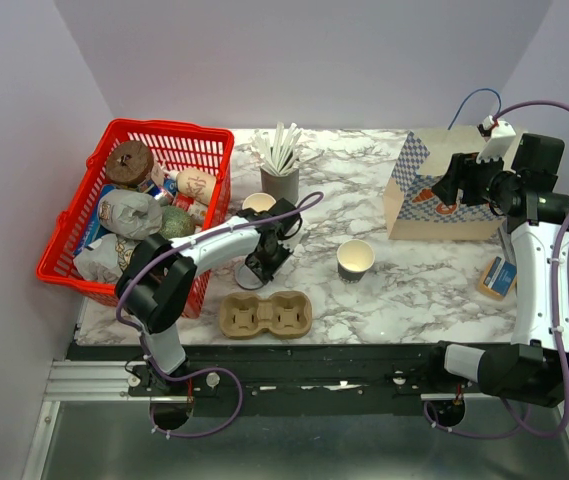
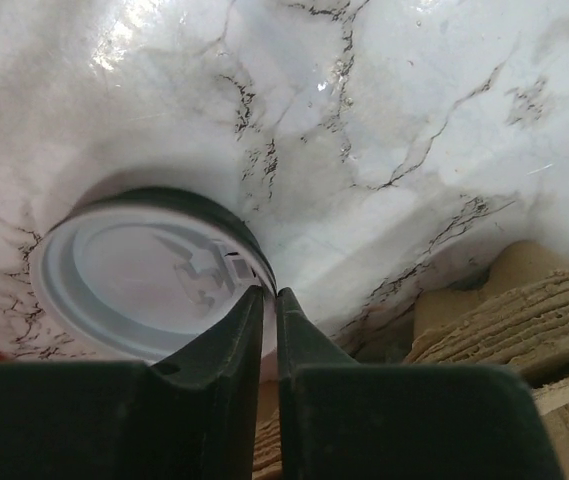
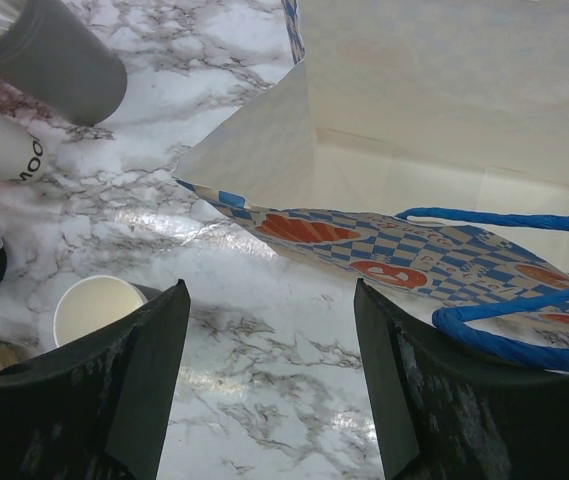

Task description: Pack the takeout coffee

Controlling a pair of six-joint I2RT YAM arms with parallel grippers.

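- Left of the table's middle, the coffee cup (image 2: 144,280) is found still unpacked.
- Left gripper (image 2: 267,293) jaws are nearly closed at its lid rim; a hold cannot be confirmed.
- Right gripper (image 3: 269,288) is held wide, empty, by the bag (image 1: 434,215).

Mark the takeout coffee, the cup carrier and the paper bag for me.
takeout coffee (image 2: 134,275): left wrist view, on its white lid.
cup carrier (image 1: 264,314): top external view, on the rib between its two wells.
paper bag (image 1: 414,160): top external view, on its blue-checked side panel.

Marble table (image 1: 414,290), pale lilac walls (image 1: 314,60).
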